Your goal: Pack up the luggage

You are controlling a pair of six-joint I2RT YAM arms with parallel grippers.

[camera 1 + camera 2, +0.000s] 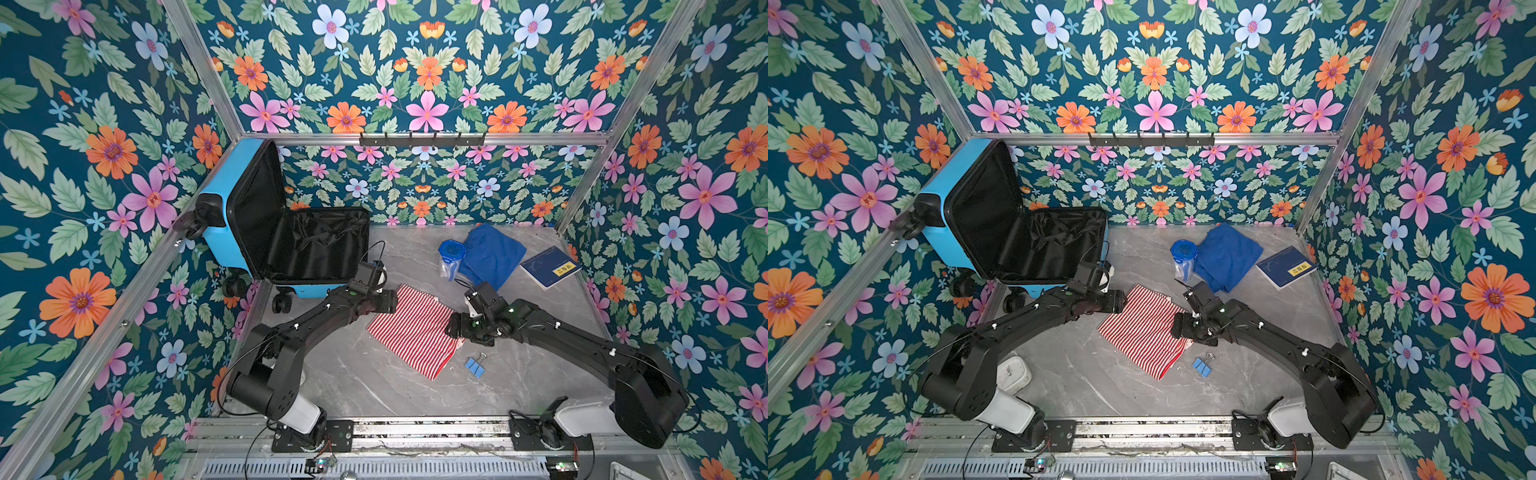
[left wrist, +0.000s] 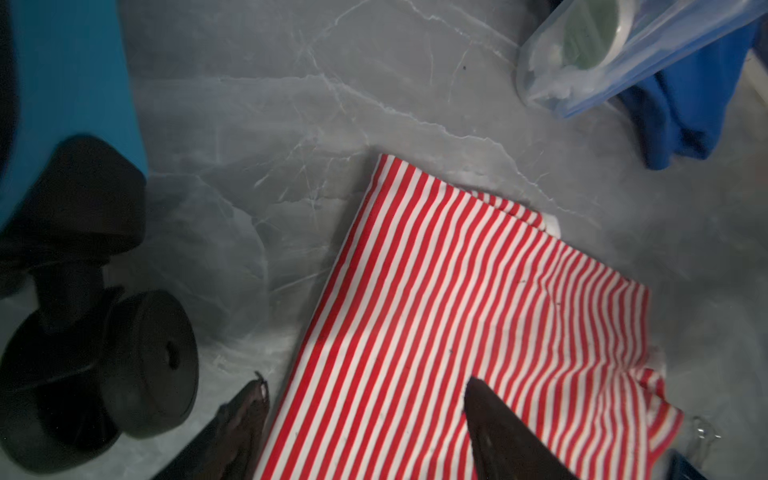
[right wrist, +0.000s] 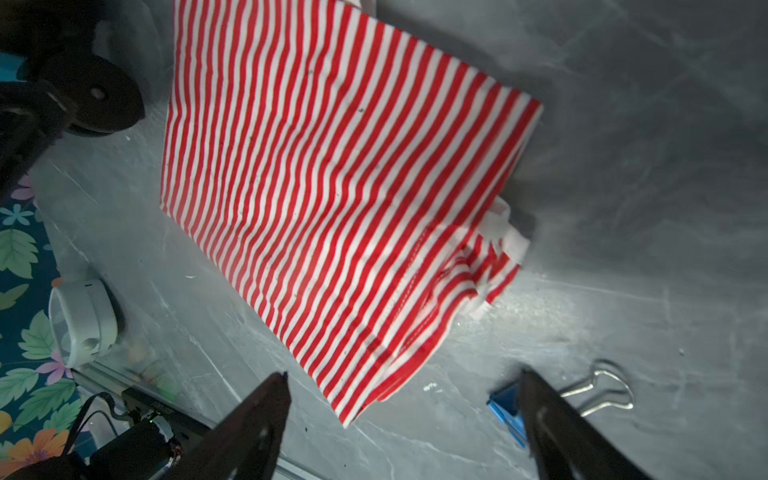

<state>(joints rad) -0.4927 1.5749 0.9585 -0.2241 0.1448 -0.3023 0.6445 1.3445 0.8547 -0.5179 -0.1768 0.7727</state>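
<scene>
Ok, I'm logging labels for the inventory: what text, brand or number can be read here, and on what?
No text is readable.
dark-blue book: yellow label with dark characters, too small to read.
clear container: greenish label inside, too blurred to read.
luggage: no lettering shows.

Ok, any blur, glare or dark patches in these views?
Both top views are sharp and evenly lit, suitcase included. Left wrist view: wheel dim and soft. Right wrist view: jaws dark and blurred, glare on the table beside the striped cloth.
</scene>
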